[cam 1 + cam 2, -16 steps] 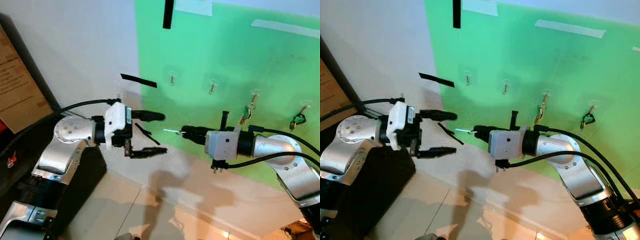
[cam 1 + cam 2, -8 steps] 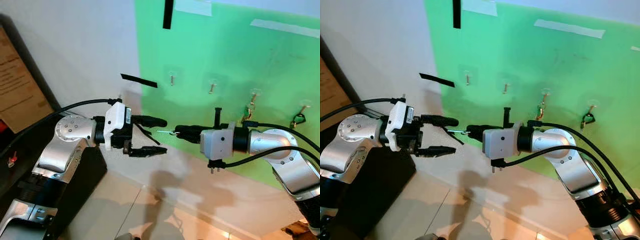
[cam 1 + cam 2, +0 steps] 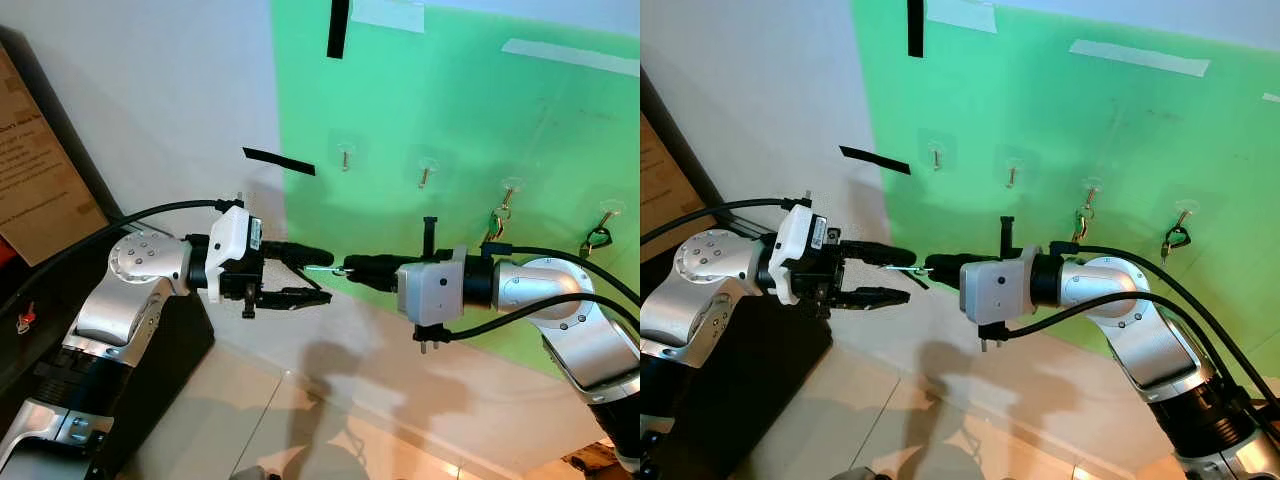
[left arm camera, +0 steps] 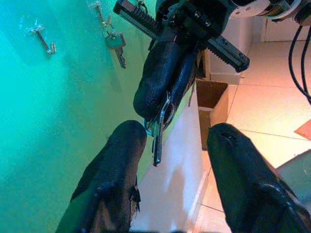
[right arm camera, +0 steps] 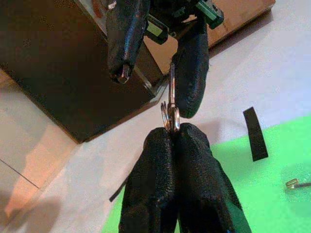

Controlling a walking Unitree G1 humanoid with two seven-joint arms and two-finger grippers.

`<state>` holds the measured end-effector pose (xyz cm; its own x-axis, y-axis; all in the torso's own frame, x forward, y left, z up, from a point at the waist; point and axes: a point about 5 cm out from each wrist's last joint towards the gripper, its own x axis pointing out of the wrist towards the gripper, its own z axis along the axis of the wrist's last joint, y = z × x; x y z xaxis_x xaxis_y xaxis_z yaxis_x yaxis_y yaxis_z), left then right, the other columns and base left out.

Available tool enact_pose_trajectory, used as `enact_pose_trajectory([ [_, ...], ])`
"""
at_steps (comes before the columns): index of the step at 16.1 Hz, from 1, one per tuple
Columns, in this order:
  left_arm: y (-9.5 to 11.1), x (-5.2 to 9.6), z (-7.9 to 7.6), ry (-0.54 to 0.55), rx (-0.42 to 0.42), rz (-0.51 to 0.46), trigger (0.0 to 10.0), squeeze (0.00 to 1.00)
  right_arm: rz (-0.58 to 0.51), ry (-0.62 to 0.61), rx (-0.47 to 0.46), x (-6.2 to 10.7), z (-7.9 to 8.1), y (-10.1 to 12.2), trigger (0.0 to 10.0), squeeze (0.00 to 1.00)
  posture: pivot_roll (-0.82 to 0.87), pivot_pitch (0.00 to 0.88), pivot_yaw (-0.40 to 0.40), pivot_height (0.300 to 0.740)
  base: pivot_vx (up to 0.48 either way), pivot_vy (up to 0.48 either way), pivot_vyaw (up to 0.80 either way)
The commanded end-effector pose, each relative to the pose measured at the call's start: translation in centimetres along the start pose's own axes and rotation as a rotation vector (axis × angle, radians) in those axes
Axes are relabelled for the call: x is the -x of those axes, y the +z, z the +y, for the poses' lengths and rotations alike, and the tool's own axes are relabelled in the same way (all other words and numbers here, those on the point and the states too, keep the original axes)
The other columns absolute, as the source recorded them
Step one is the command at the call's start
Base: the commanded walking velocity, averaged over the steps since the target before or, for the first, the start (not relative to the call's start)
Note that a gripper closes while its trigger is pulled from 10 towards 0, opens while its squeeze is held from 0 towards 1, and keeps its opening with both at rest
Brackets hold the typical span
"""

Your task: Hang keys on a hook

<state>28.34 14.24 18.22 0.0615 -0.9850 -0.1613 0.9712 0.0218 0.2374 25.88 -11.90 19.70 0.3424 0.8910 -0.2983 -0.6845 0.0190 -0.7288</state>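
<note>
Right tool (image 5: 171, 133) pinches silver key (image 4: 159, 131) on ring.

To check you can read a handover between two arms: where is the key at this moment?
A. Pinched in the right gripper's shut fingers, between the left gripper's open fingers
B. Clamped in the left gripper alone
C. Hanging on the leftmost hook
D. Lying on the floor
A: the right gripper pinches the key by its ring, between the open fingers of the left gripper.
</note>
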Motion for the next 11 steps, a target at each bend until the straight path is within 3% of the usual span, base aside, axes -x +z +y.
enact_pose_trajectory([
  [1,-0.15,0.26,-0.05,-0.011,0.001,0.024,0.0,0.0,-0.02,0.013,0.016,-0.14,-0.03,0.63,10.0,0.0,-0.11,0.0,0.047,0.74,0.0,0.0,0.0],
  [11,0.21,0.47,0.11,-0.008,-0.05,0.037,0.0,0.0,-0.002,0.043,0.012,-0.18,0.34,0.3,10.0,0.0,-0.11,0.0,0.039,0.74,0.0,0.0,0.0],
])
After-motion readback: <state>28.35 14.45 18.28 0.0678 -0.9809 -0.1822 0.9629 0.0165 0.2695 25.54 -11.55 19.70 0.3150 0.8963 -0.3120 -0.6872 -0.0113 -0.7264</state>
